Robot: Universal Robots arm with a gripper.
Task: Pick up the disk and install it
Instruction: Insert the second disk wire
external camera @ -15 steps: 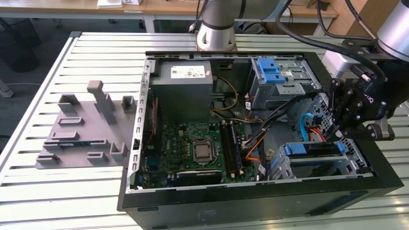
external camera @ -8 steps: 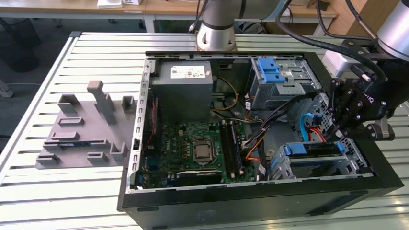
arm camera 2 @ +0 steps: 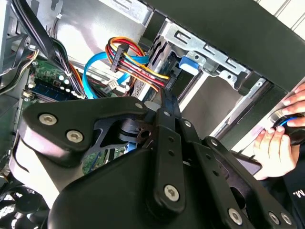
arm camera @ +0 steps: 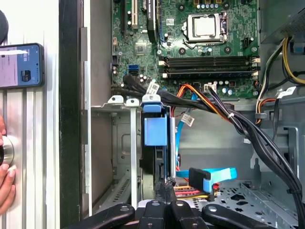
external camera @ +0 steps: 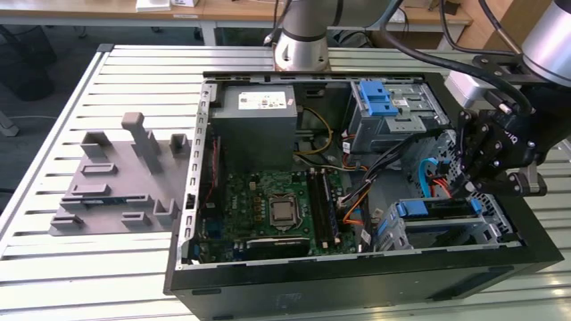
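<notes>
Gripper (external camera: 493, 175) is hanging at the case's drive-cage end, fingers pressed together on nothing I can make out. Seemingly the disk (arm camera: 155, 128) is sitting edge-on in its bay (arm camera: 125, 143), blue rail showing; seating looks the step in hand, needing a straight, gentle push.

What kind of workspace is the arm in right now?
Probably a robotics lab or test bench. An open computer case lies on a slatted metal table, a grey fixture block sits beside it, and desks stand behind. The gripper reaches inside the case by the drive cage.
</notes>
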